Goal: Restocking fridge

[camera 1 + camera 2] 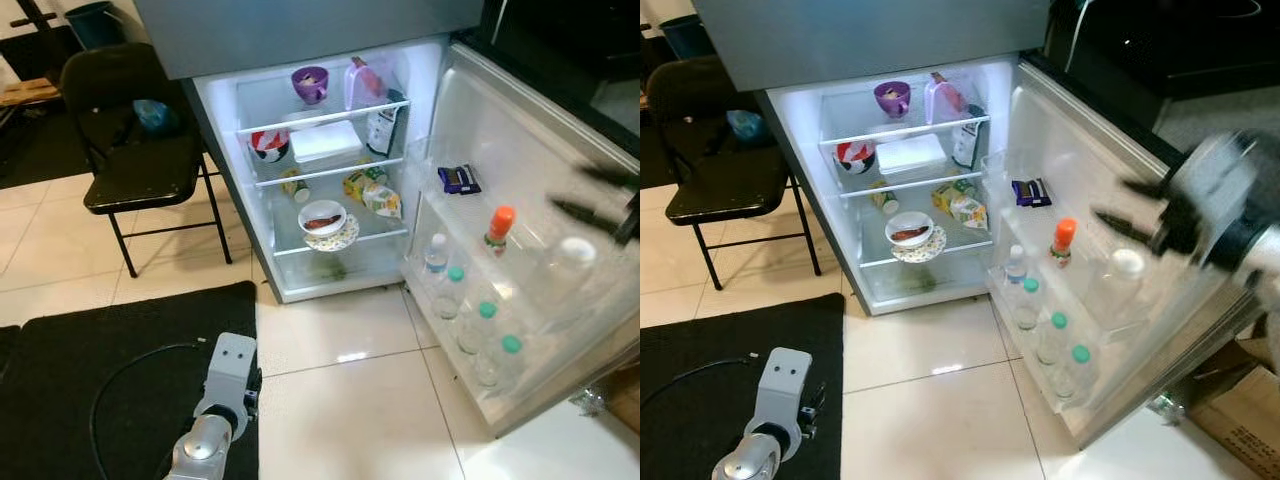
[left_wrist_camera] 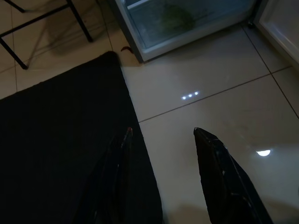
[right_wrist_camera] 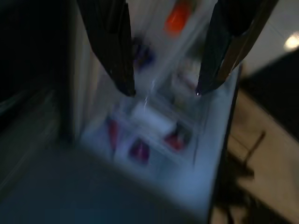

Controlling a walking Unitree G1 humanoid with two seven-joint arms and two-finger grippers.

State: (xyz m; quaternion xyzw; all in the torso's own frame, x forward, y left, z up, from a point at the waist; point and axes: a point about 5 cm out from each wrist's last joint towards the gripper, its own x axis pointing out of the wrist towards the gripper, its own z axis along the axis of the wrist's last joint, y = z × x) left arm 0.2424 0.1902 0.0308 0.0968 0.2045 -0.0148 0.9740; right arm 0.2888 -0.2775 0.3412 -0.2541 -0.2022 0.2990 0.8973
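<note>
Black fingers of the right gripper stand apart with nothing between them, blurred, held in the air over the open fridge door. Just below the fingertips, in the door's shelf, stands a clear bottle with a white cap; a little farther toward the fridge body is an orange-capped bottle, and beyond that a dark blue packet in an upper door pocket. Lower down the door shelf, four small bottles stand in a row, one with a pale cap and three with green caps.

Farther from those fingers, the lit fridge holds a purple cup, a white box, a bowl on a plate and several packets on its shelves.

Well away, the left gripper hangs low with its fingers spread and empty, over the edge where a black mat meets the pale tiled floor. Beyond it stands a black folding chair.
</note>
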